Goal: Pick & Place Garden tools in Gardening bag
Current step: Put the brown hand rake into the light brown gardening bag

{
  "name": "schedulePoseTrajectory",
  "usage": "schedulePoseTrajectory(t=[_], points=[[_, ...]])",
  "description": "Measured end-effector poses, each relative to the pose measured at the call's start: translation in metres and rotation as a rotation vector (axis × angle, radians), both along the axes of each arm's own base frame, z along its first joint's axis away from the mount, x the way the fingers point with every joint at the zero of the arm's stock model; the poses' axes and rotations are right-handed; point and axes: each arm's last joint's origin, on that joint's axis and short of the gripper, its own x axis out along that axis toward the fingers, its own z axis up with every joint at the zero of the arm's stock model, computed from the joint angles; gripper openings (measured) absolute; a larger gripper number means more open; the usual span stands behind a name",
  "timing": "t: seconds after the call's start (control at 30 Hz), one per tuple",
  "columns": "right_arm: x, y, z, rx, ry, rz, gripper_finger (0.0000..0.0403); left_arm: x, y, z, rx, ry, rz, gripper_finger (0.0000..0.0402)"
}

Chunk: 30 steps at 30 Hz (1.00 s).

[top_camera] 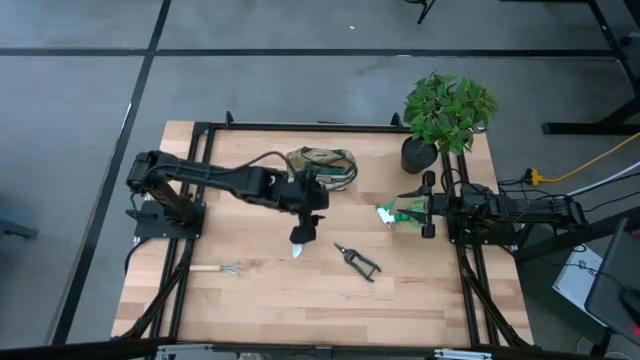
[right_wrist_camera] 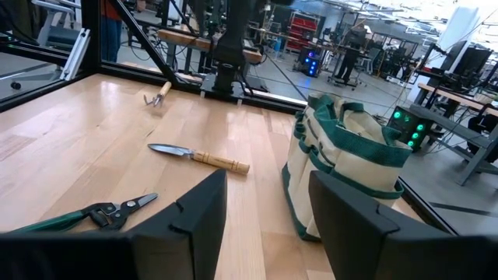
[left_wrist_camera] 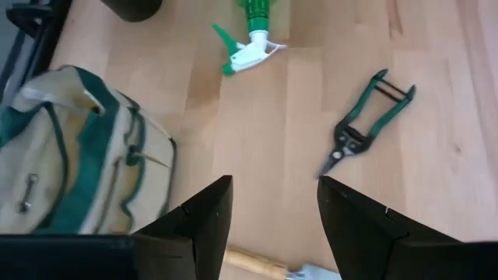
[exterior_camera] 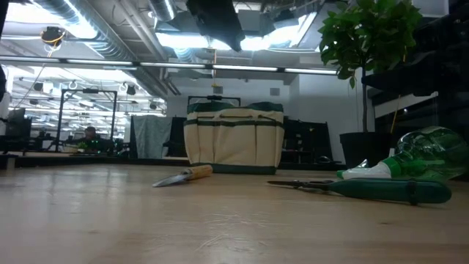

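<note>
High view, left to right: rake (top_camera: 228,269) at table's 7 o'clock; left gripper (top_camera: 305,222), fingers apart, empty, above trowel (top_camera: 300,243); gardening bag (top_camera: 322,166) at 12, contents not discernible; shears (top_camera: 358,260) at centre; right gripper (top_camera: 404,212), fingers apart, at spray bottle (top_camera: 392,214).

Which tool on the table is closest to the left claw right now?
The trowel, lying almost directly under the open left claw. The shears lie farther right, the little rake farther left.

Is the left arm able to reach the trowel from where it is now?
Probably yes. The left tool hangs open right over the trowel, and nothing lies between them; the gardening bag stands to the side.
</note>
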Motion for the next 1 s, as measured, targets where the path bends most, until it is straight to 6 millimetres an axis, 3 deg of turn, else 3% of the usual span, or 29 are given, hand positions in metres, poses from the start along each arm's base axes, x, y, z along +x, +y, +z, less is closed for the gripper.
schedulePoseTrajectory(t=[0.4,0.73,1.0], points=[[0.0,0.0,0.0,0.0,0.0,0.0,0.0185,-0.022,-0.052,-0.009,-0.143,0.107,0.16,0.0184],[0.0,0.0,0.0,0.0,0.0,0.0,0.0185,-0.053,-0.094,-0.017,-0.309,0.253,0.371,0.0184],[0.0,0.0,0.0,0.0,0.0,0.0,0.0185,-0.083,-0.136,-0.019,-0.337,0.368,0.327,0.0184]])
